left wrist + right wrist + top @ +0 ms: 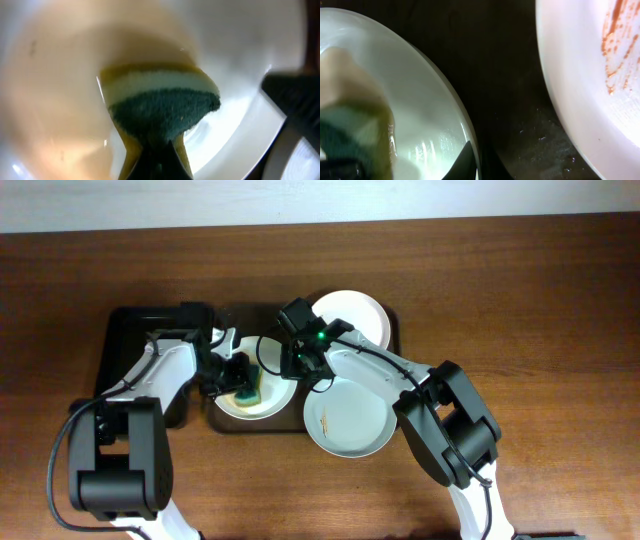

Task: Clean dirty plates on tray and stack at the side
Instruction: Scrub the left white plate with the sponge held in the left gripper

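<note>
Step in hand, as judged: scrubbing the left plate (pixel 275 402), which is sitting on the left half of the tray (pixel 248 315).

- **Left jaws:** clamping narrowly on the sponge (pixel 160 97) and pushing it into the plate's well. Green scouring layer and yellow foam are both showing.
- **Right jaws:** pinching closed over that plate's right rim and bracing it.

Doing it well, as a judgement:
- The right jaws should be gripping the rim firmly so the plate is not spinning or sliding under the strokes.
- The sponge should be lying flat and sweeping the whole well and up the wall, not dabbing one spot.
- Strokes should be stopping short of the right jaws, which are sitting just beside the sponge.
- Heavy pressing near the rim is risking tipping the plate.

How the plates are looking:
- **Left plate:** round, shallow, glossy, reading faintly greenish in the right wrist view. A tan cast is covering its left half in the left wrist view; film or shading, cannot tell. A couple of tiny specks are showing.
- **Smeared plate (pixel 350 420):** white, with orange-brown streaks on its left side. It is sitting at the tray's front right, overhanging onto the bench (pixel 520 280), just beside the left plate.
- **Back plate (pixel 350 312):** white, sitting at the tray's back right, no marks showing.

Nothing is stacked at the side yet. The black tray (pixel 130 330) is lying left of the tray.
</note>
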### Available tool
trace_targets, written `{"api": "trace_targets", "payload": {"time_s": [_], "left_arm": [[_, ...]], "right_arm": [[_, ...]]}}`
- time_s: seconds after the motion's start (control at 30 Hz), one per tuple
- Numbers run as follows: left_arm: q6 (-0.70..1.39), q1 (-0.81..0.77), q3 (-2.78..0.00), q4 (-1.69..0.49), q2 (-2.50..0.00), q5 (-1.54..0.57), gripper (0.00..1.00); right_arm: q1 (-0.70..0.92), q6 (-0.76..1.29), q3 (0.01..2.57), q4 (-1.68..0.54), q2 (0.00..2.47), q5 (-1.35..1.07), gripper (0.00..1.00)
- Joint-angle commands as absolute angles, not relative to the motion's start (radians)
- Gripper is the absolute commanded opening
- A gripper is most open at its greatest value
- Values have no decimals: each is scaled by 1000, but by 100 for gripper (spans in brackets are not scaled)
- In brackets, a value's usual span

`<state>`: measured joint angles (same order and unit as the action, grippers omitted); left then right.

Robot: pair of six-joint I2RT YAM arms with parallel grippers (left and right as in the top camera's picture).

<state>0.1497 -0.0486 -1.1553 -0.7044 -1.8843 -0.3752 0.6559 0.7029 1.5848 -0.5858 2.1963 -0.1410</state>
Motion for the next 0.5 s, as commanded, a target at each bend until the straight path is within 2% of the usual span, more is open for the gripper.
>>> {"api": "trace_targets", "payload": {"time_s": [0.0,0.1,0.2,0.4,0.47], "left_arm": [[222,-56,-1152,-590,-1906,-273,1],[303,-56,-1152,-498,-1906,-5,1],[299,-56,-1185,-527,-1904,49,1],[265,-56,-1533,-952,-1902,38,1],[229,-56,-1633,-1060,-1902,38,1]], "right_arm": [[653,711,1588,-586,2220,-124,6],[653,711,1588,-586,2220,-124,6],[653,711,1588,-586,2220,-124,6],[653,711,1588,-586,2220,-124,7],[653,711,1588,-586,2220,-124,13]]}}
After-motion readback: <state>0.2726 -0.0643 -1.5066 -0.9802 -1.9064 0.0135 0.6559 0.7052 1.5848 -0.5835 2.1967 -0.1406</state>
